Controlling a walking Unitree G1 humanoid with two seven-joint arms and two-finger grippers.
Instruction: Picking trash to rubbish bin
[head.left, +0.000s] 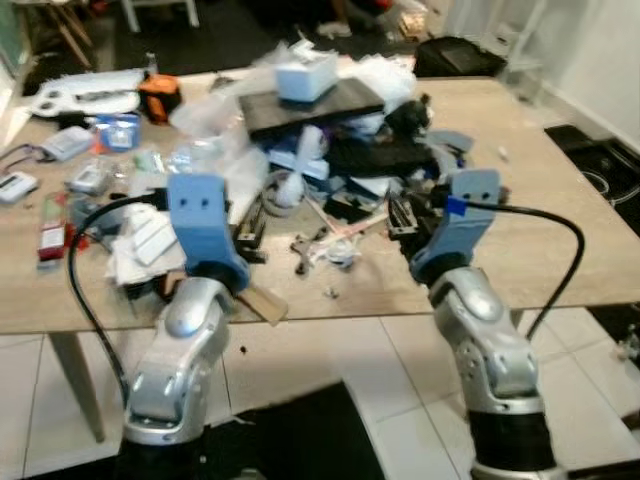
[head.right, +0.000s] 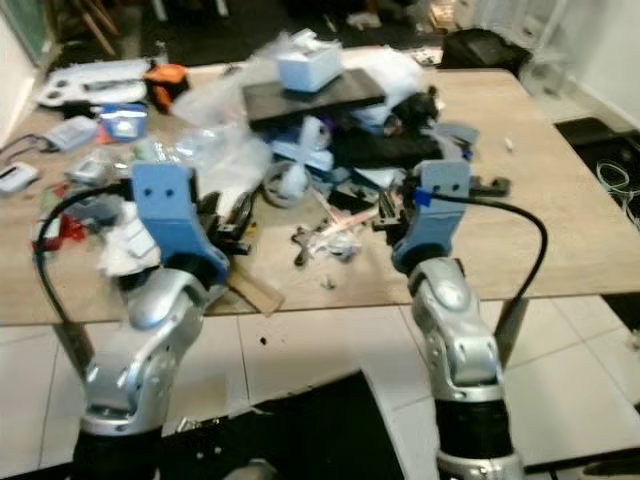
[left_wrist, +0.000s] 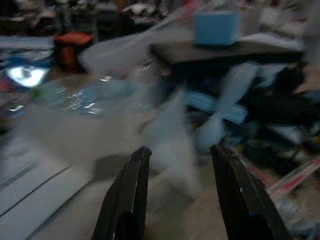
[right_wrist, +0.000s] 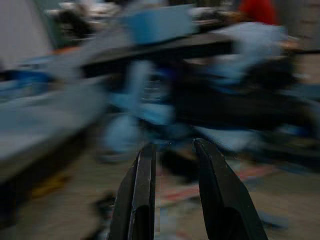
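Blur: both wrist views smeared; small litter hard to name.
Trash: mixed heap (head.left: 330, 150) of clear plastic, paper scraps and dark bits, mid-worktop (head.left: 560, 230).
Top of heap: pale blue box (head.left: 305, 75) on a dark slab (head.left: 310, 105).
Left gripper (left_wrist: 177, 165): jaws apart, empty, near worktop's front edge.
Right gripper (right_wrist: 175, 160): jaws apart, empty, facing the heap.

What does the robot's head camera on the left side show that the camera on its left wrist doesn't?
The left eye view alone takes in both silver arms, the whole wooden table, the tiled floor and the right gripper reaching into the clutter. The left wrist view alone shows the left gripper up close, its two black fingers apart with nothing between them, though blurred. Both show the pale blue box on the dark flat slab and the orange thing.
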